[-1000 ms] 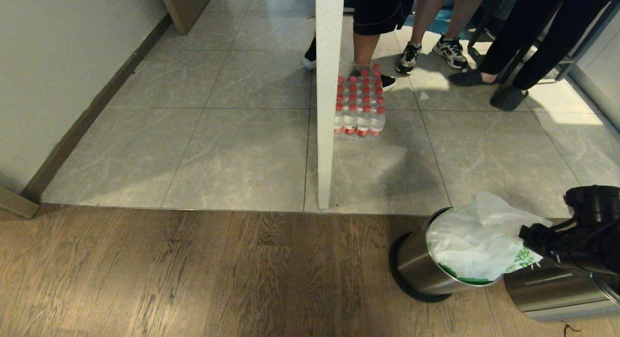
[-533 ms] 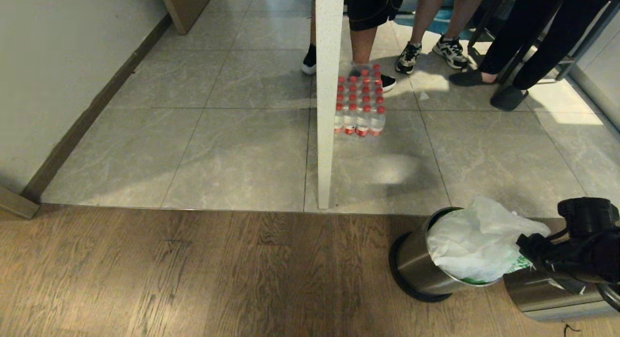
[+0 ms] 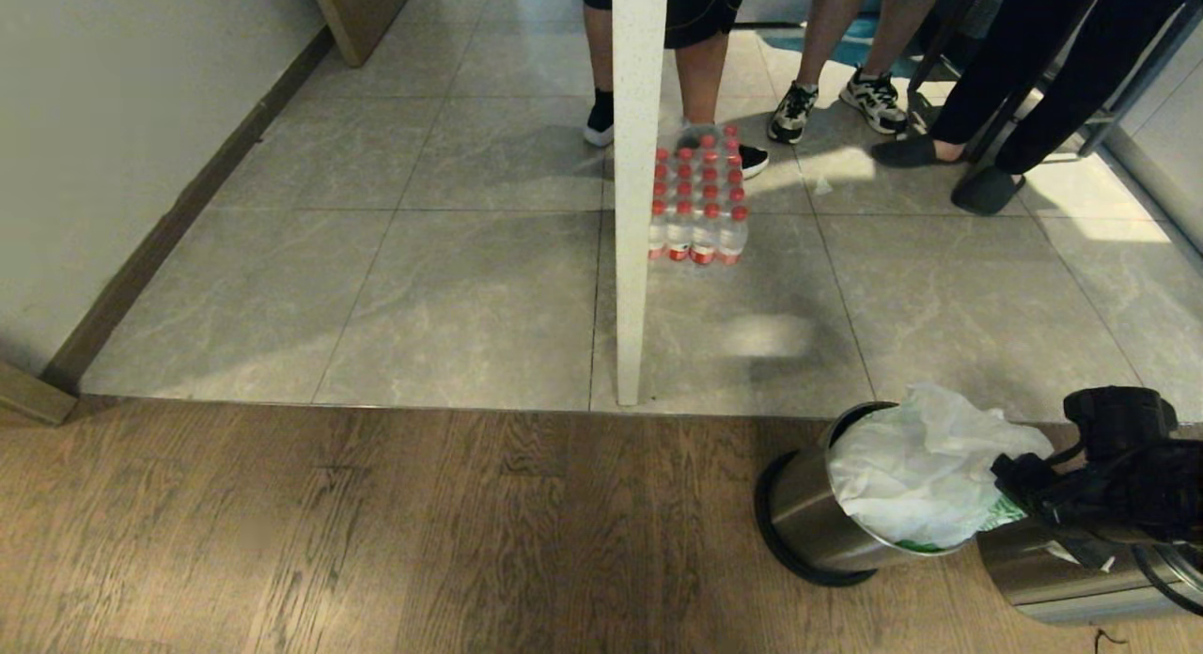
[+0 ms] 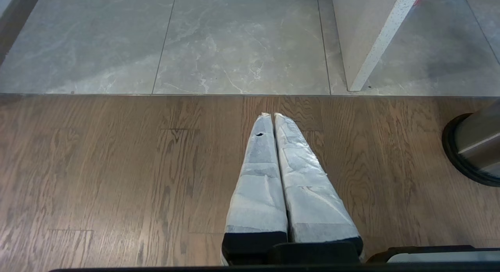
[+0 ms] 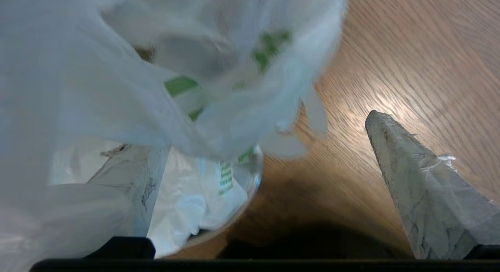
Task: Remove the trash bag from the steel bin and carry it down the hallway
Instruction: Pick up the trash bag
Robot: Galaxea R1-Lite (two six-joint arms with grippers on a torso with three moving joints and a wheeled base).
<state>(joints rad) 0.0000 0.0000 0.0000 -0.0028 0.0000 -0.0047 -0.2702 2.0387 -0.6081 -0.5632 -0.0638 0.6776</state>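
The steel bin (image 3: 813, 518) is standing on the wooden floor (image 3: 376, 532) just short of the grey tiled hallway (image 3: 470, 288), with the trash bag (image 3: 926, 475) bunched up and spilling over its rim. The right gripper (image 3: 1020, 485) is reaching in at the bag's edge with its fingers spread wide; in the right wrist view one finger (image 5: 422, 190) is hanging over bare floor while the other is sitting behind the film. The left gripper (image 4: 272, 116) is hanging over the floor with its fingers pressed together. A pack of red-capped bottles (image 3: 697, 203) is sitting by a white post (image 3: 637, 184), people's legs (image 3: 1024, 81) beyond.
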